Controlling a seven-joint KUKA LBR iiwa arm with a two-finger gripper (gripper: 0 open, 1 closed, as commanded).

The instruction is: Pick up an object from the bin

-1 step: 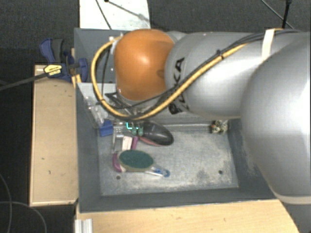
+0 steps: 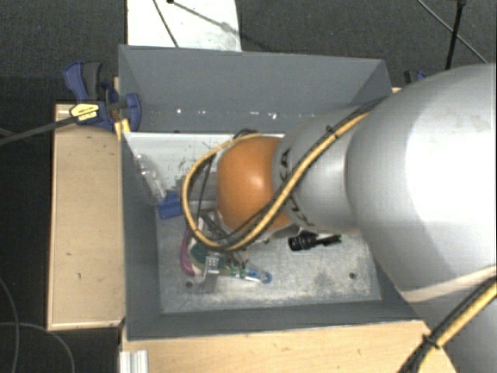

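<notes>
Arm (image 2: 404, 208): one, grey, entering from the right and bent down over the bin (image 2: 256, 92). Its orange wrist cover (image 2: 245, 185) sits above the left half of the floor, with yellow and black cables looped round it.

Claw (image 2: 208, 264): one, low at the front-left of the floor, down among a small cluster. Whether it is spread or pressed together cannot be told.

Cluster at the claw, three pieces:
- one magenta curved piece (image 2: 187, 256) on its left
- one green piece (image 2: 227, 265) just beside it
- one blue loop (image 2: 261, 277) to the right

Elsewhere:
- one blue block (image 2: 169, 206) near the left wall
- one clear plastic piece (image 2: 147, 173) toward the back-left corner
- one black cylindrical item (image 2: 314, 241) right of the wrist, apart from the cluster
</notes>
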